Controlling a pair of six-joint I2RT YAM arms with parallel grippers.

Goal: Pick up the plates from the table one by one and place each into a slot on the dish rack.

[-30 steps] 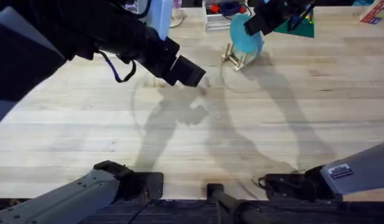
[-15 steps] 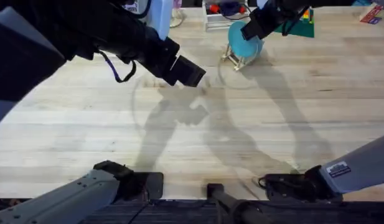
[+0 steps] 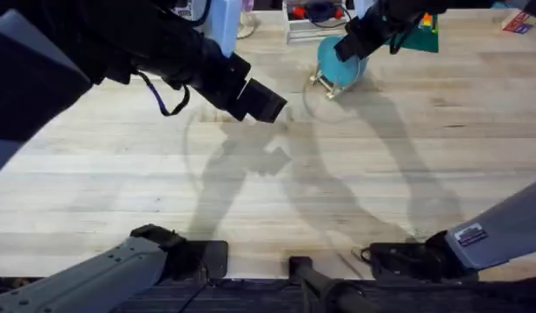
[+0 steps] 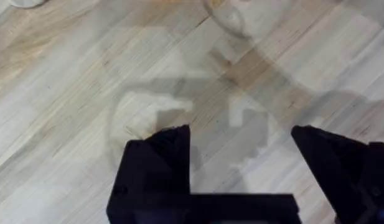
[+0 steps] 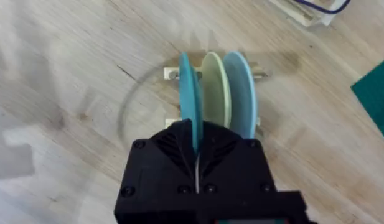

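At the far side of the table (image 3: 406, 156), toward one o'clock in the overhead view, the right gripper (image 5: 196, 149) is being held clamped on the rim of a teal-blue plate (image 5: 190, 109), its black fingers pressed together on the thin edge as the plate is standing upright in a slot of the dish rack (image 5: 173, 74). Two more thin round discs are being carried on edge in the neighbouring slots just beside it: a pale yellow plate (image 5: 213, 90) in the middle and a pale-blue disc (image 5: 241, 87) on the far side, all three parallel and close together. The rack's light-wood base and pegs are being glimpsed at either end of the row. Over the table's middle, toward eleven o'clock, the left gripper (image 4: 241, 155) is being held above the bare planks, its two black fingers (image 4: 157, 158) spread wide apart with nothing between them. The tabletop's pale wood grain and seams are being crossed by the arms' soft shadows.
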